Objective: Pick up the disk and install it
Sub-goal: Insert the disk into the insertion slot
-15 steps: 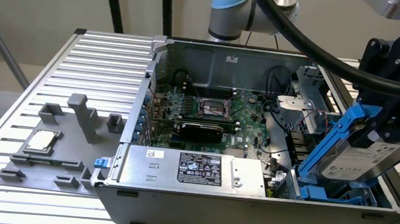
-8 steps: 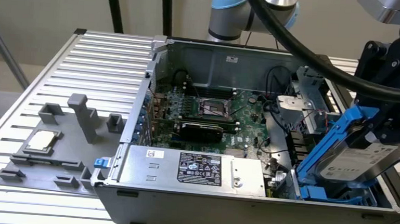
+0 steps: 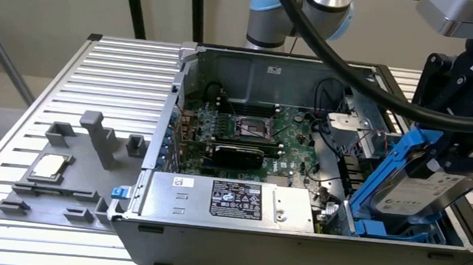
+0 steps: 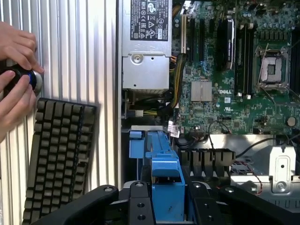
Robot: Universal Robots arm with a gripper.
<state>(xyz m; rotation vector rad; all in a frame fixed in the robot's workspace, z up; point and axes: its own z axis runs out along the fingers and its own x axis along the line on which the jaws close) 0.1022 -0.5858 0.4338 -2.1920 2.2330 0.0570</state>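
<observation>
Far left, the grey fixture [image 3: 61, 177] on the desk [image 3: 16, 242]; centre frame, the open computer case [image 3: 245, 139]; and lower right, there's the disk [image 3: 417, 196], tilted, low end over the blue drive cage [image 3: 378, 230]. My fingers [image 3: 456, 161] are clenched on its blue rails [image 4: 166, 187]. I judge it dense, rigid and shock-sensitive, so grip the plastic rails, never the labelled face.

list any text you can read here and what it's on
"ROBOTI", cut off at the edge: on the body of the pincer.
"DELL": on the motherboard.
Labels on the power supply and the disk: too small to read.
</observation>
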